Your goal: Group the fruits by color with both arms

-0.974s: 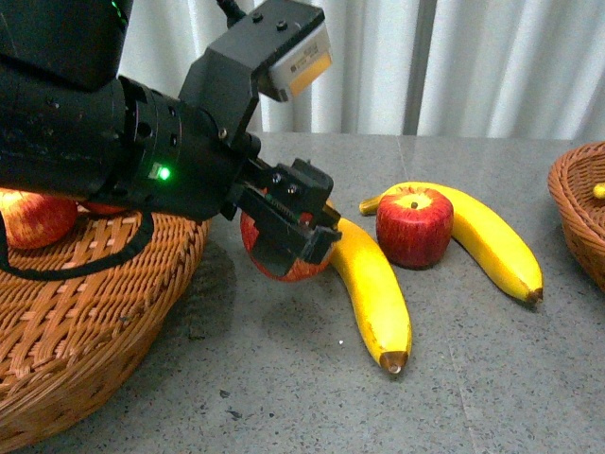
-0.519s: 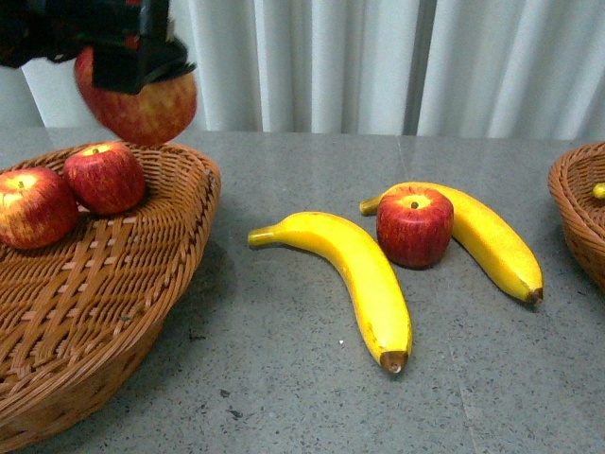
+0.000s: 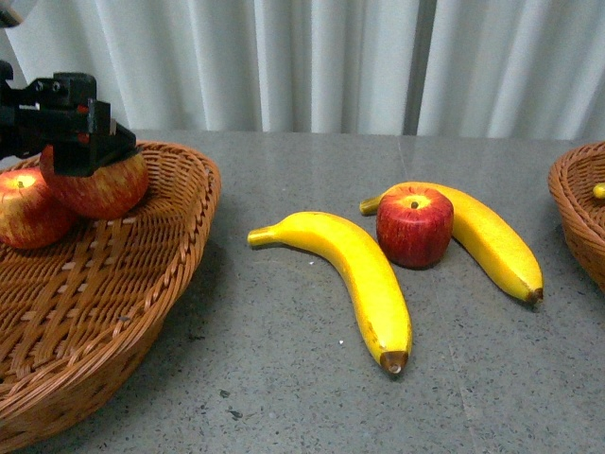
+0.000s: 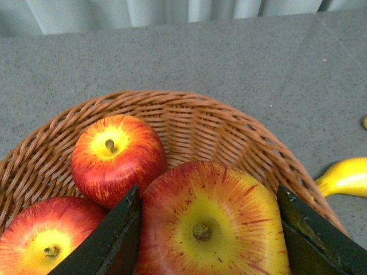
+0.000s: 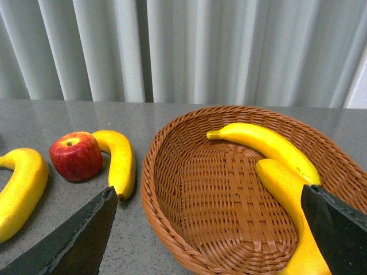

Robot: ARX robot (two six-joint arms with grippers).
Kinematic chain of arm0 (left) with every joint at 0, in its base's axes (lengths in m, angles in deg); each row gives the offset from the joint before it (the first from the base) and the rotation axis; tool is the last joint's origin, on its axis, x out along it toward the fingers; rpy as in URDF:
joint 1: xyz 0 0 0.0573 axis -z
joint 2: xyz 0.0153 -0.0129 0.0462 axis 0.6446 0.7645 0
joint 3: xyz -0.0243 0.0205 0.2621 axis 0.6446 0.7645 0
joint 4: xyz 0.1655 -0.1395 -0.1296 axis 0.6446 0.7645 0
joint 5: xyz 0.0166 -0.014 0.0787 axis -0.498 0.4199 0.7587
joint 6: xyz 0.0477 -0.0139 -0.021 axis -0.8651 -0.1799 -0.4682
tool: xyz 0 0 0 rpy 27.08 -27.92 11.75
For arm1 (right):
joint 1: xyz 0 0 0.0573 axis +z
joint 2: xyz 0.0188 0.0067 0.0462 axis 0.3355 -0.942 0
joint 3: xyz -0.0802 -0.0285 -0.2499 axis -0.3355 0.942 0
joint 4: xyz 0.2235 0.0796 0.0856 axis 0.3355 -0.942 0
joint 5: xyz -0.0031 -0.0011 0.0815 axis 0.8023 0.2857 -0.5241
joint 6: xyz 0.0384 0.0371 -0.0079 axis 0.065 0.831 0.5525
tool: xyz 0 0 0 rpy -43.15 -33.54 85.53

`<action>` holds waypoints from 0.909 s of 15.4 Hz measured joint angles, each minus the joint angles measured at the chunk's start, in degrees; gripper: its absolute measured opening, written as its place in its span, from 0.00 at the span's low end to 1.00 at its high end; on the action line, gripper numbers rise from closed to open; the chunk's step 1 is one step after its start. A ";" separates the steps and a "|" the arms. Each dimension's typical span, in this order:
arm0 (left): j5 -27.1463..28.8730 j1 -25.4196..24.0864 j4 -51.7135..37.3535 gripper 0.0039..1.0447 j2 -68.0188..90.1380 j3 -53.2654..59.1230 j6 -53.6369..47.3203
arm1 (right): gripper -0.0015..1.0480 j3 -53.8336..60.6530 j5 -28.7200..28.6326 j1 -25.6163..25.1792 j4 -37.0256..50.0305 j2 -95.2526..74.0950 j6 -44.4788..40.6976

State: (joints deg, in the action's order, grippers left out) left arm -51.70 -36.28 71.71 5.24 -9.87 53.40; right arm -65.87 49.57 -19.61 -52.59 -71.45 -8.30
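Observation:
My left gripper [image 3: 87,156] is shut on a red apple [image 3: 99,194] streaked yellow, held low inside the left wicker basket [image 3: 151,284]. In the left wrist view this apple [image 4: 212,223] fills the gap between the black fingers [image 4: 112,240], stem up. Two more apples [image 4: 117,157] [image 4: 40,240] lie in that basket beside it. On the table are a long banana [image 3: 364,279], a red apple [image 3: 414,227] and a second banana [image 3: 492,236] behind it. My right gripper [image 5: 209,235] hangs open over the right basket [image 5: 172,189], which holds two bananas [image 5: 266,143] [image 5: 289,195].
The right basket's rim [image 3: 577,208] shows at the front view's right edge. White curtains [image 3: 378,66] close off the back of the grey table [image 3: 284,378]. The right wrist view also shows the table apple [image 5: 75,156] between the two loose bananas [image 5: 120,160] [image 5: 23,189].
The left gripper lifted the apple from beside the long banana, carried it up and left over the left basket, then lowered it in among the apples there.

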 joint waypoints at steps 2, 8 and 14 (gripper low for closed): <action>0.42 -0.61 -0.87 0.58 2.08 0.00 -0.26 | 0.94 0.00 0.00 0.00 0.00 0.00 0.00; 0.09 0.42 -1.51 0.95 3.06 0.00 -1.33 | 0.94 0.00 0.00 0.00 -0.02 0.00 0.00; -0.72 8.55 0.20 0.94 -1.01 -6.58 -2.23 | 0.94 0.00 0.00 0.00 0.00 0.00 0.00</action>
State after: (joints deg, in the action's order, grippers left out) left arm -52.42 -27.73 71.91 4.23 -16.45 51.17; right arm -65.87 49.57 -19.61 -52.59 -71.45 -8.30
